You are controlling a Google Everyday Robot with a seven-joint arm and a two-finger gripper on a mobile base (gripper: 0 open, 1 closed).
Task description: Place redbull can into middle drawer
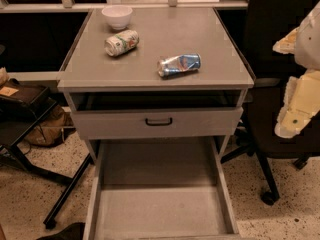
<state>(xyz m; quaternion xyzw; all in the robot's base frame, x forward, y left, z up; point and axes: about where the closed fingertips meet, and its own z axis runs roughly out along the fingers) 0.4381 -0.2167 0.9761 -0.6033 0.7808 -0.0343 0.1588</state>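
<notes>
Nearest to me, at the bottom of the camera view, the middle drawer (160,209) stands open, and I can see its flat grey floor and low side walls. Speckled flooring (280,219) shows to its right. Just above the drawer is a closed grey drawer front (100,124) with a black handle (159,121), and over that there is a dark slot under the top.

Further back, the redbull can (179,65) lies on its side on the grey surface (215,34). It is dented, sits a little right of centre and is close to the front edge. It is outside the drawer, which is below and in front of it.

The gripper (299,104) is, as far as I can make out, part of the pale cream hardware at the right edge of the view. It is held in front of a black office chair (272,14), off to the side of the cabinet. I can't tell whether the gripper is open or closed. The can lies well apart from it, to its left, with nothing touching it.

Behind and left of the blue can, a white can with green and red print (121,43) also lies on its side. Farthest back on the left, a white bowl (117,16) sits upright.
</notes>
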